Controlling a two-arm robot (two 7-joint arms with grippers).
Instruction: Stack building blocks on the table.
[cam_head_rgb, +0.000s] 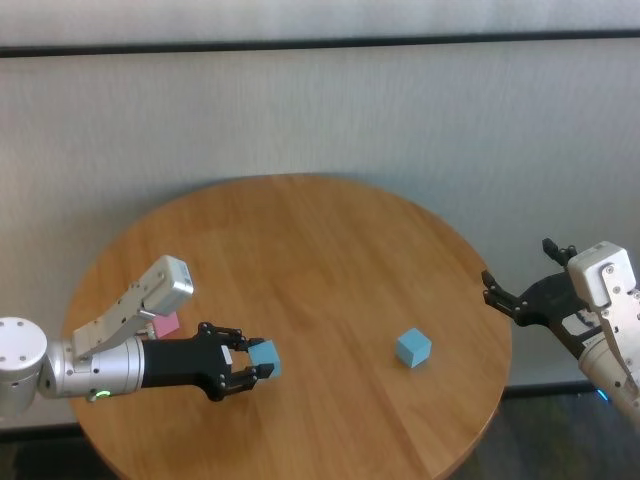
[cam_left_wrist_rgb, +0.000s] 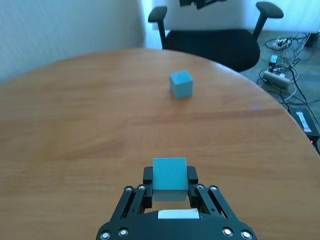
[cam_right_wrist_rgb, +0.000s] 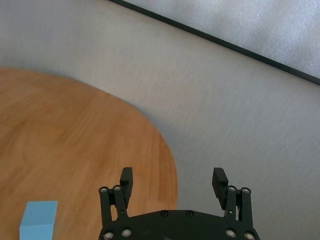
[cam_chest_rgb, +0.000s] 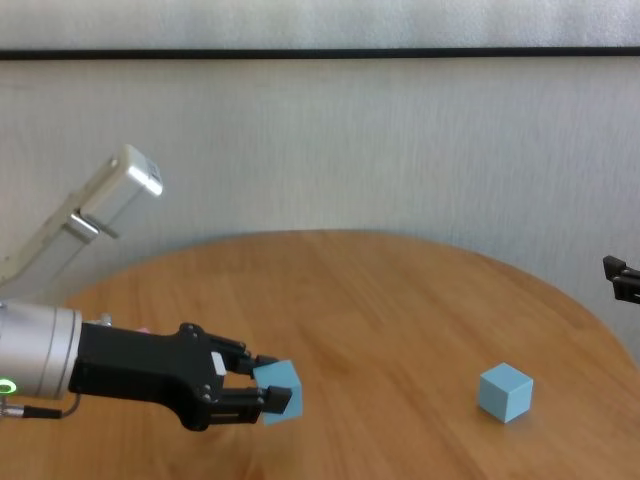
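The large round desk with a warm brown wood-grain top (cam_head_rgb: 300, 260) fills the middle and lower part of the head view, set against a pale grey wall. In the lower left of that view the left tool (cam_head_rgb: 252, 360) is clenched on a small matte light blue cube (cam_head_rgb: 266, 357), its black fingers (cam_head_rgb: 238, 376) pressing 2 opposite faces; the chest view shows this held cube (cam_chest_rgb: 279, 390) lower left of centre, tilted and raised off the wood. In the left wrist view the same cube (cam_left_wrist_rgb: 170, 176) sits between the fingers at the bottom centre. A second small matte light blue cube (cam_head_rgb: 413, 347) rests alone on the desk right of centre in the head view, well apart from the held one, and appears lower right in the chest view (cam_chest_rgb: 505, 391). A small matte pink cube (cam_head_rgb: 165, 324) lies on the desk at the left, just behind the left arm and partly hidden by it. The right tool (cam_head_rgb: 520, 290) hovers at the right edge of the head view, off the rim of the desk, with its fingers (cam_right_wrist_rgb: 126, 178) spread wide and nothing between them. A black office chair (cam_left_wrist_rgb: 210, 37) stands beyond the desk at the top of the left wrist view.
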